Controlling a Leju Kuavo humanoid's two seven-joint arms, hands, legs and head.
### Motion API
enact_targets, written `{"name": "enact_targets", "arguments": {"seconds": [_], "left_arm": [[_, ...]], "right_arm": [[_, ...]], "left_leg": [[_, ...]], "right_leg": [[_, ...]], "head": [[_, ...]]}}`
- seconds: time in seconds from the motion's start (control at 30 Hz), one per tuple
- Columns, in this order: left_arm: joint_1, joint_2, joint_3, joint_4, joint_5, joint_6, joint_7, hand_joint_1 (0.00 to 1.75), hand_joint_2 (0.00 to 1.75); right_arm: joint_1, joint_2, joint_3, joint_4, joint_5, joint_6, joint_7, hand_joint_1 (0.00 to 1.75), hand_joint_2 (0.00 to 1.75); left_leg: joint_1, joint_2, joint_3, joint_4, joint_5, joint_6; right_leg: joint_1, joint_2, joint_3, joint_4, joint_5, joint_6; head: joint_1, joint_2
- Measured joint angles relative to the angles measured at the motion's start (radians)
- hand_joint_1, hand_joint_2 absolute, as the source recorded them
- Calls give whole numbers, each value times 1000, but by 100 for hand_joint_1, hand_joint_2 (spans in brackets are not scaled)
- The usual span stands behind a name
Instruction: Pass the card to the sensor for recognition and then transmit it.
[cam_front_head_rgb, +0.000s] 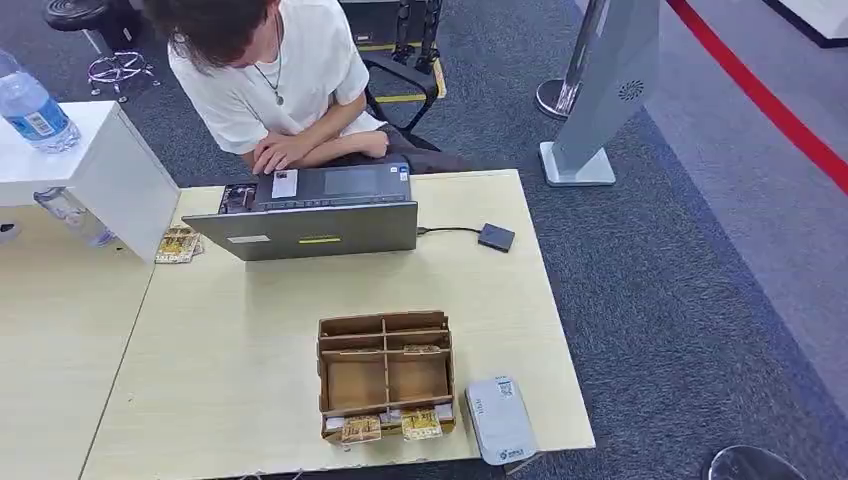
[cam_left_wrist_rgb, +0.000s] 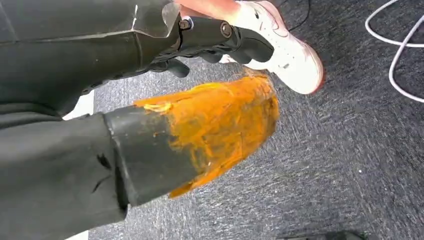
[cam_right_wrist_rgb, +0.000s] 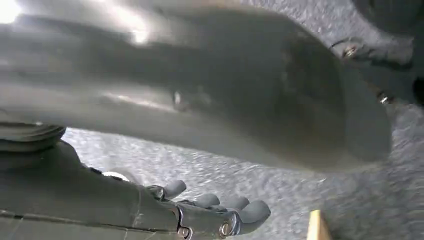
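Head view shows one pale wooden surface taking up the left and middle, with grey carpet at 3 o'clock. One person in a white shirt sits at 12 o'clock, forearms resting on one open grey laptop. A cable runs from the laptop toward 3 o'clock to one small dark square sensor lying flat on the surface. One brown divided cardboard box stands at 6 o'clock; two patterned cards lean in its nearest slot, side by side. Just beside the box toward 4 o'clock lies one grey flat device, overhanging the surface edge. One small pile of similar cards lies at 9 o'clock by the laptop's corner, next to one white box with one water bottle on top. Left wrist view shows the left robot hand hanging over carpet, fingers loosely curled, holding nothing, near one white shoe. Right wrist view shows the right robot hand also over carpet, fingers gently curled and apart, holding nothing.
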Motion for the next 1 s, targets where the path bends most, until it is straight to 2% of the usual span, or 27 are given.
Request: {"name": "enact_targets", "arguments": {"seconds": [0.07, 0.13, 0.23, 0.33, 0.43, 0.5, 0.6, 0.77, 1.0], "left_arm": [[-1, -1, 0, 0, -3, -1, -3, 0, 0], [-1, -4, 0, 0, -5, -1, -6, 0, 0], [-1, -6, 0, 0, -6, -3, -7, 0, 0], [-3, -6, 0, 0, -8, -7, -7, 0, 0], [-4, -6, 0, 0, -8, -7, -7, 0, 0], [-6, -7, 0, 1, -7, -7, -7, 0, 0], [-7, -8, 0, 0, -4, -7, -7, 0, 0], [-8, -8, 0, 1, -2, -7, -7, 0, 0], [-10, -9, 0, 1, -7, -13, -8, 0, 0]], "right_arm": [[25, -7, 12, -25, -48, 35, -89, 0, 0], [67, -8, 31, -95, -122, 111, -126, 0, 0], [175, -21, 106, -311, -287, 277, -111, 0, 0], [275, -65, 186, -507, -455, 362, -66, 0, 0], [350, -135, 295, -684, -691, 357, 2, 0, 0], [377, -193, 392, -791, -859, 313, 60, 0, 0], [387, -269, 534, -910, -1007, 266, 92, 0, 0], [391, -361, 692, -1052, -1144, 209, 105, 0, 0], [385, -465, 824, -1217, -1331, 195, 77, 0, 0]], "left_leg": [[0, 0, 0, 0, 0, 0], [0, 0, 0, 0, 0, 0], [0, -1, 0, 0, -1, 0], [0, -1, -1, 0, -1, 0], [-1, 0, -1, 0, -1, 0], [-1, 0, -1, 0, -1, 0], [-1, 1, 0, 0, -1, 0], [-1, 0, 0, 0, -1, 0], [-1, 0, 0, 0, -1, 0]], "right_leg": [[0, 0, 0, 0, 0, 0], [0, 0, 0, 0, 0, 0], [0, -2, 0, 0, -1, 1], [0, -1, 0, 0, -1, 1], [-1, 0, 0, 0, -1, 1], [-1, 0, 0, 0, -1, 1], [-1, 0, 0, 0, -1, 2], [-1, 0, 1, 0, -1, 2], [-1, 0, 0, 0, -1, 2]], "head": [[0, 0], [0, 0], [0, 0], [0, 0], [0, 0], [0, 0], [0, 0], [0, 0], [0, 0]]}}
